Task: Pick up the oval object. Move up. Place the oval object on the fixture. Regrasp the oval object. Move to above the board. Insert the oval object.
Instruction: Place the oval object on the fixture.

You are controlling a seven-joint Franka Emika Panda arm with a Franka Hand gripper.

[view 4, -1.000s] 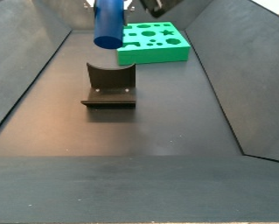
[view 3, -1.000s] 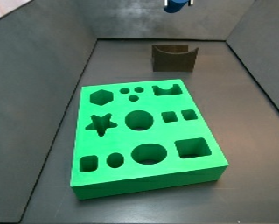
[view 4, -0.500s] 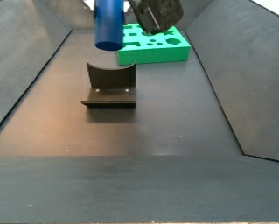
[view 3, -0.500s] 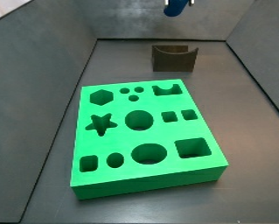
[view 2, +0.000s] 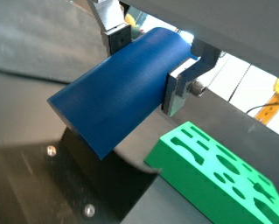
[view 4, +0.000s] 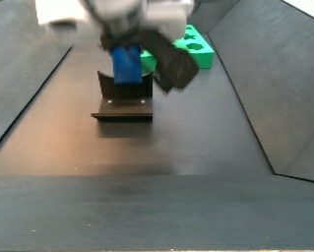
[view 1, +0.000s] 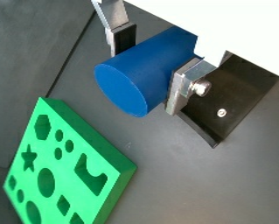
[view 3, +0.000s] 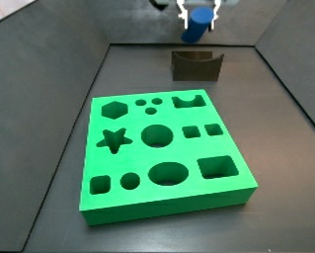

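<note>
While clamped between the gripper's silver fingers, the oval object is held just above the fixture, well apart from the board. Judged rigid, light, smooth-sided and slippery; best gripped across its flanks.

Blue oval object in hand, above fixture, board apart

Opposing side views; board shared
</note>
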